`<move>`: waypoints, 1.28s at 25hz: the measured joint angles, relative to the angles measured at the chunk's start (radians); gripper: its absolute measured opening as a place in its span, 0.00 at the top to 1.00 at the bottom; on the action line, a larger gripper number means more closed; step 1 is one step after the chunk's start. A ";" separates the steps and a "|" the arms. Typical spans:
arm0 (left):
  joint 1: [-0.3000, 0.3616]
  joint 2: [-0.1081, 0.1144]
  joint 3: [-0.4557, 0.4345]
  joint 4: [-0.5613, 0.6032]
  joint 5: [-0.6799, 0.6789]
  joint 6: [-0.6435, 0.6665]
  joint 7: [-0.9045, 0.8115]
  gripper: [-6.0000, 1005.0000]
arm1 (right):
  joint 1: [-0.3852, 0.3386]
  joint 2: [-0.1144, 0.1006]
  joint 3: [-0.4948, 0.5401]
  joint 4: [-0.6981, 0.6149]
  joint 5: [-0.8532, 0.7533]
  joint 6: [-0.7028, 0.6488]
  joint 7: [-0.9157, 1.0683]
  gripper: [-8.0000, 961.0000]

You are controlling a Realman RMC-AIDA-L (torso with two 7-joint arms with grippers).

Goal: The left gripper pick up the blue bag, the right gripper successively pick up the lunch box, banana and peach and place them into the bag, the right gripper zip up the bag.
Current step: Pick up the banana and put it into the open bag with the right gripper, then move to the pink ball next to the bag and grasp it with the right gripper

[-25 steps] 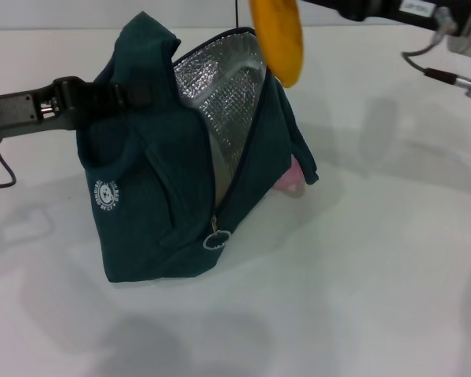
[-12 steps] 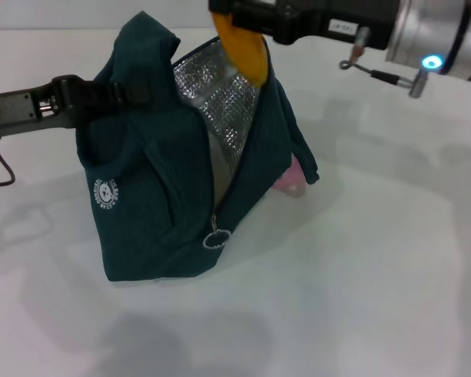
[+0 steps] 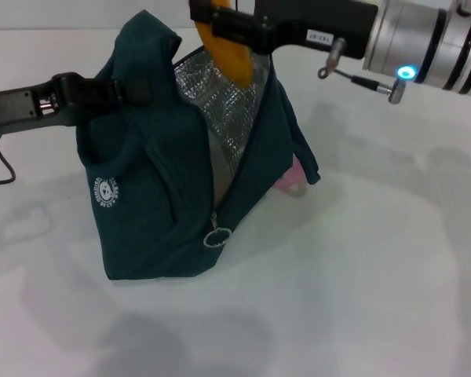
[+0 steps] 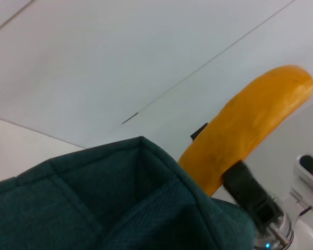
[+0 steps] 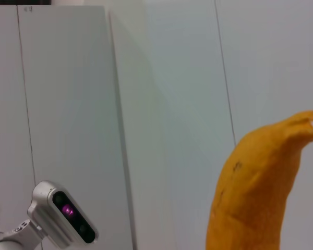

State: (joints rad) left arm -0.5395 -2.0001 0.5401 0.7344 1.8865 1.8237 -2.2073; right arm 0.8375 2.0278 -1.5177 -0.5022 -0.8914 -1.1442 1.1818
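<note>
We see the bag (image 3: 165, 196) as matt teal woven cloth, its lining (image 3: 224, 102) a shiny quilted silver foil, its zip ring (image 3: 217, 238) bright metal. The banana (image 4: 250, 125) looks smooth, matt orange plastic. The right gripper (image 3: 224, 27) is matt black; its wrist (image 3: 412, 39) is brushed silver metal. The table (image 3: 377, 259) is smooth, faintly glossy white.

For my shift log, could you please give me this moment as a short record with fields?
left gripper: shut on the blue bag, holding it up by its top
bag state: unzipped, silver lining showing
right gripper: shut on the banana, above the bag's opening
banana: lower end at the opening, not yet released
peach: on the table behind the bag, partly hidden
lunch box: not visible
</note>
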 joint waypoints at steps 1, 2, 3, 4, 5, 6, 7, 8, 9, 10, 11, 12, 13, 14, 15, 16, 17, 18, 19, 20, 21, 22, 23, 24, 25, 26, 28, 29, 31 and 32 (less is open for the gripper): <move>0.000 0.000 -0.001 0.000 0.000 0.000 0.000 0.95 | -0.001 0.000 -0.011 0.001 0.002 0.009 0.000 0.47; 0.000 0.000 -0.001 0.000 0.000 0.000 0.001 0.95 | -0.003 0.000 -0.023 0.003 0.002 0.020 0.000 0.47; 0.000 0.000 -0.001 0.000 -0.001 0.000 0.001 0.95 | -0.006 0.000 -0.033 0.004 0.002 0.031 -0.001 0.47; 0.000 0.000 -0.001 0.000 -0.001 0.000 0.001 0.95 | -0.008 0.000 -0.043 0.006 0.002 0.043 -0.002 0.47; -0.001 0.000 -0.002 0.000 -0.001 0.000 0.002 0.95 | -0.010 0.000 -0.051 0.008 0.001 0.049 -0.003 0.47; 0.000 0.000 -0.003 0.000 -0.001 0.000 0.001 0.95 | -0.010 0.000 -0.057 0.009 -0.001 0.052 -0.005 0.47; -0.001 0.000 -0.004 0.000 -0.001 0.000 0.002 0.95 | -0.011 0.000 -0.063 0.010 -0.004 0.054 -0.007 0.47; -0.001 0.000 -0.004 0.000 -0.001 0.000 0.002 0.95 | -0.012 0.000 -0.066 0.010 -0.005 0.055 -0.008 0.47; -0.001 0.000 -0.004 0.000 -0.001 0.000 0.002 0.95 | -0.014 0.000 -0.067 0.010 -0.006 0.056 -0.009 0.47; -0.001 0.000 -0.004 0.000 -0.001 0.000 0.002 0.95 | -0.016 0.000 -0.067 0.010 -0.006 0.057 -0.011 0.47; -0.001 0.000 -0.004 0.000 -0.001 -0.001 0.002 0.95 | -0.019 0.000 -0.067 0.010 -0.006 0.056 -0.013 0.47; -0.001 0.000 -0.004 0.000 -0.001 -0.001 0.002 0.95 | -0.022 0.000 -0.067 0.010 -0.006 0.056 -0.016 0.46; -0.001 0.000 -0.004 0.000 -0.001 -0.001 0.001 0.95 | -0.022 0.000 -0.067 0.010 -0.006 0.056 -0.016 0.46; 0.000 0.000 -0.004 0.000 -0.001 -0.001 0.002 0.95 | -0.024 0.000 -0.068 0.008 -0.006 0.056 -0.018 0.46; -0.001 0.000 -0.005 0.000 -0.001 -0.002 0.001 0.95 | -0.028 0.000 -0.068 0.003 -0.006 0.054 -0.021 0.45; 0.000 0.000 -0.006 0.000 -0.001 -0.002 0.001 0.95 | -0.029 0.000 -0.068 0.001 -0.006 0.052 -0.021 0.42; 0.000 0.000 -0.007 0.000 -0.001 -0.002 0.001 0.95 | -0.029 0.000 -0.068 0.001 -0.006 0.052 -0.020 0.39; 0.000 0.000 -0.007 0.000 -0.001 -0.002 0.001 0.95 | -0.029 -0.001 -0.068 0.001 -0.006 0.051 -0.019 0.36; 0.000 0.000 -0.007 0.000 -0.001 -0.003 0.001 0.95 | -0.029 -0.001 -0.068 0.001 -0.006 0.051 -0.018 0.32; 0.000 0.000 -0.007 0.000 -0.001 -0.004 0.001 0.95 | -0.029 -0.002 -0.068 0.000 -0.006 0.051 -0.017 0.29; 0.000 0.000 -0.005 0.000 -0.001 -0.007 0.001 0.95 | -0.029 -0.002 -0.069 0.000 -0.006 0.051 -0.017 0.26; 0.000 0.000 -0.005 0.000 -0.001 -0.009 0.001 0.95 | -0.029 -0.002 -0.069 0.000 -0.006 0.051 -0.017 0.24; 0.000 0.000 -0.004 0.000 -0.001 -0.012 0.001 0.95 | -0.029 -0.003 -0.070 0.000 -0.007 0.050 -0.017 0.22; 0.000 0.000 -0.004 0.000 -0.001 -0.013 0.001 0.95 | -0.029 -0.004 -0.070 -0.001 -0.007 0.049 -0.017 0.21; 0.000 0.000 -0.005 0.000 -0.001 -0.013 0.001 0.95 | -0.031 -0.005 -0.070 -0.004 -0.007 0.048 -0.017 0.19; 0.000 0.000 -0.006 0.000 -0.001 -0.014 0.001 0.95 | -0.035 -0.006 -0.070 -0.009 -0.007 0.048 -0.017 0.17; 0.002 0.000 -0.007 0.000 -0.001 -0.014 0.001 0.95 | -0.055 -0.008 -0.070 -0.039 -0.007 0.047 -0.019 0.14; 0.003 0.000 -0.007 0.000 -0.001 -0.014 0.001 0.95 | -0.075 -0.010 -0.070 -0.068 -0.009 0.046 -0.021 0.13; 0.008 0.000 -0.009 0.000 -0.006 -0.015 0.001 0.95 | -0.117 -0.013 -0.065 -0.128 -0.018 0.047 -0.021 0.09; 0.011 0.000 -0.010 0.000 -0.010 -0.015 0.001 0.95 | -0.150 -0.015 -0.059 -0.173 -0.025 0.052 -0.019 0.08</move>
State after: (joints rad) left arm -0.5281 -2.0003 0.5299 0.7348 1.8764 1.8083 -2.2059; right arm 0.6873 2.0126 -1.5765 -0.6756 -0.9159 -1.0922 1.1630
